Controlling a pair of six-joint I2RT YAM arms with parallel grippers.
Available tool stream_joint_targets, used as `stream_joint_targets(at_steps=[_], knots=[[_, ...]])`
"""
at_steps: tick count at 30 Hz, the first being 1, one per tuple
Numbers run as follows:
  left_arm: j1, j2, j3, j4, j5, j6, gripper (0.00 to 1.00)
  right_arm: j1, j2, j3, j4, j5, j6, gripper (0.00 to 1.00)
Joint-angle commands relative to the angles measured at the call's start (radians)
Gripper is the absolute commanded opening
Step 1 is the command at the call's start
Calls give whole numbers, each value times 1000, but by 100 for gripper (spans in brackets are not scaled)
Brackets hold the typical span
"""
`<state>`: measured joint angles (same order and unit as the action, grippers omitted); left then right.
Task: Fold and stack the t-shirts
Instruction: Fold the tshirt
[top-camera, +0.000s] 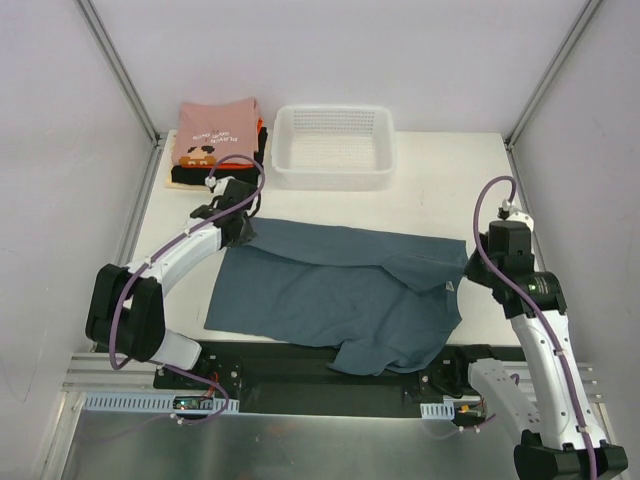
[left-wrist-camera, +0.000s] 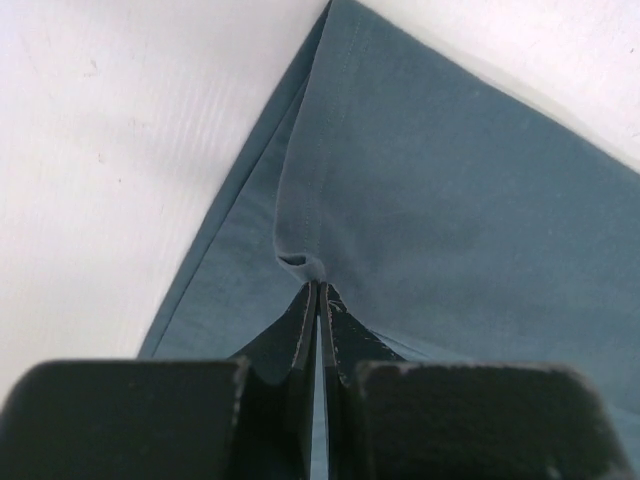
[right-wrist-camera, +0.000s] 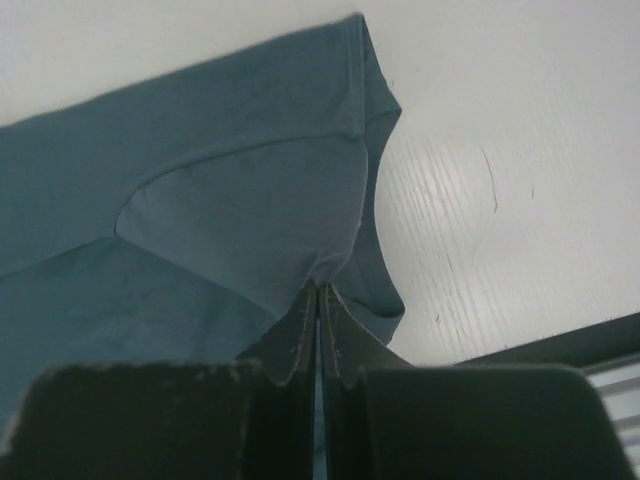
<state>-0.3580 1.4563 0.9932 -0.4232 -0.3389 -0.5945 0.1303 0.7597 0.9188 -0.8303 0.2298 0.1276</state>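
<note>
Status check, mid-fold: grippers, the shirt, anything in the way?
Left gripper shut on blue-grey t-shirt, far left corner; right gripper shut on its right edge. Shirt partly folded, lying on table. Basket and folded stack sit beyond it, apart.

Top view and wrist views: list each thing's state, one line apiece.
blue-grey t-shirt: lying rumpled on the table, partly folded over.
folded t-shirts: stacked, pink on top.
basket: upright.
left gripper: shut on blue-grey t-shirt.
right gripper: shut on blue-grey t-shirt.
</note>
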Motion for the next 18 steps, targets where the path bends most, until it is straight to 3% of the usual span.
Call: stream_joint_targets(at_steps=[1, 3, 5, 6, 7, 8, 9, 11, 12, 15, 18], knots=[[5, -76, -43, 9, 1, -34, 2, 0, -33, -49, -142, -24, 59, 3], [5, -89, -56, 1, 5, -36, 13, 0, -49, -84, -194, -21, 98, 7], [5, -111, -73, -8, 9, -47, 30, -1, -69, -116, -231, -17, 119, 14], [5, -120, -79, -14, 9, -51, 38, -1, -77, -124, -239, -14, 138, 26], [5, -135, -83, -18, 8, -54, 54, 0, -82, -129, -243, -17, 136, 34], [5, -140, -80, -19, 12, -54, 78, -1, -86, -127, -244, -14, 132, 43], [7, -146, -77, -23, 17, -53, 85, 0, -85, -121, -239, -7, 127, 58], [5, -163, -61, -23, 46, -50, 99, 0, -68, -106, -228, 26, 106, 74], [5, -166, -56, -23, 60, -48, 99, -1, -57, -86, -224, 32, 99, 87], [5, -159, -31, -19, 130, -44, 99, 0, -17, -80, -149, -21, 63, 100], [4, -88, -4, -9, 181, -41, 99, -1, 42, -112, -23, -139, 38, 97]])
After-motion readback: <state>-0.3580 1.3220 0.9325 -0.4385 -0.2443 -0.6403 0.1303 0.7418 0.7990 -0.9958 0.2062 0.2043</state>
